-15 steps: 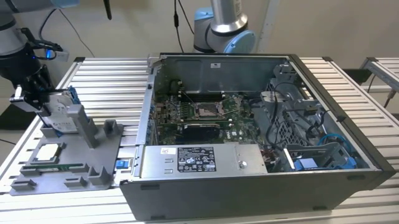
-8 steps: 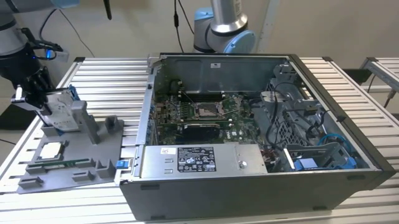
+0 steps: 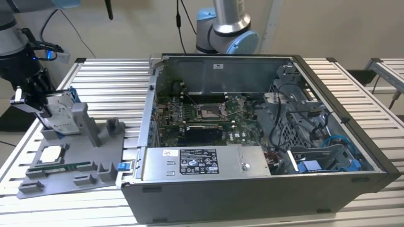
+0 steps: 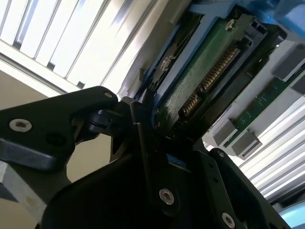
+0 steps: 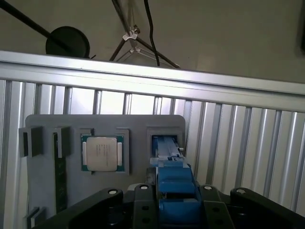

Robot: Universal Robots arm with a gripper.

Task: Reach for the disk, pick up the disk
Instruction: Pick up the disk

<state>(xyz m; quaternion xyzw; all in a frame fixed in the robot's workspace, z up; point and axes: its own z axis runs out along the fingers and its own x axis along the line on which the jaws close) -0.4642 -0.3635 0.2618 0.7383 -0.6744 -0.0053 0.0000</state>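
The disk [image 3: 61,111] stands upright in a slot of the grey fixture at the exterior view's left, its silver face and blue frame showing. My gripper [image 3: 44,106] comes down over its top, one finger on each side. In the second wrist view the disk's [image 4: 205,81] green circuit board and connector row run away from the gripper [image 4: 157,143], whose black finger presses on the blue edge. In the first wrist view the blue frame of the disk [image 5: 174,183] is clamped between the black fingers [image 5: 144,202], and its far end still reaches into the slot [image 5: 166,142].
The grey fixture [image 3: 94,161] also holds a square silver CPU chip [image 3: 52,153] and a green memory stick [image 3: 60,167]. Close beside it stands the open computer case [image 3: 252,132]. A second arm's base [image 3: 224,28] rises behind the case. The slatted metal table [image 3: 107,80] lies all around.
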